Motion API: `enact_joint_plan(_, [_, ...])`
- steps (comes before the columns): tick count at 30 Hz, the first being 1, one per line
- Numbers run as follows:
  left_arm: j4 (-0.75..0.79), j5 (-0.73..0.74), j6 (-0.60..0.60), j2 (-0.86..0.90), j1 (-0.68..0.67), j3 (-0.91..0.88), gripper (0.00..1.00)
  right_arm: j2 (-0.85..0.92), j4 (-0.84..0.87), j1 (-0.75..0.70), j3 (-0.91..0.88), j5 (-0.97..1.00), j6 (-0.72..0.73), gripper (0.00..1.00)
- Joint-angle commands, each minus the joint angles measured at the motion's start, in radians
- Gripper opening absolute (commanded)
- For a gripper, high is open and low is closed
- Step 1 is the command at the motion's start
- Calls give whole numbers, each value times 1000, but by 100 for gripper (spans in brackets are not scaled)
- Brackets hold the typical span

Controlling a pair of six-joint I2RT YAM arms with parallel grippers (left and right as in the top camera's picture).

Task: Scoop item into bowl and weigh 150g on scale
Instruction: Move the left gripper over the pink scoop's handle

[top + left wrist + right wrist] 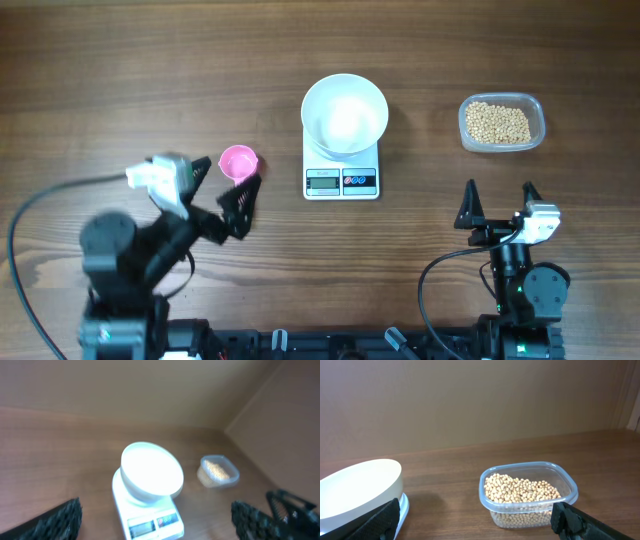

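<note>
The white bowl (345,113) stands empty on the small white scale (342,181) at the middle back of the table. Tan beans (497,122) fill a clear plastic tub (541,124) to its right. My left gripper (238,208) hangs open, left of and nearer than the scale, with nothing between its fingers. The left wrist view looks at the bowl (150,472) and scale (150,527) between the spread fingers (62,520). My right gripper (499,195) is open and empty, short of the tub. The right wrist view shows the beans (520,490) straight ahead and the bowl (360,490) at the left.
A small pink cup (238,163) stands on the wood table left of the scale, just beyond the left gripper's fingers. Bare wood lies between the scale (404,505) and the tub (530,466). Cables loop along the table's near edge.
</note>
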Motion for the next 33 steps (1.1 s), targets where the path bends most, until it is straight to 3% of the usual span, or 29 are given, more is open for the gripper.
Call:
enact_joint_plan(1, [-112,51,17,164,-4,165,100,1,2,-3,-2,-18,13,100])
enact_joint_plan(4, [-126,153,17,221,-4,171,100,1,2,-3,-2,-18,13,100])
enact_joint_plan(8, [-155,145,10,238,-4,178,100,1,2,-3,-2,-18,13,100])
enact_joint_plan(11, [-279,43,10,246,-4,255,100,1,2,-3,-2,-18,13,100])
enact_joint_plan(13, [-470,-80,11,294,-4,397,100,1,2,-3,-2,-18,13,100])
enact_joint_plan(17, [-649,-150,11,380,-4,546,100,1,2,-3,-2,-18,13,100])
enact_joint_plan(33, [-732,-151,20,476,-4,548,100,1,2,-3,-2,-18,13,100])
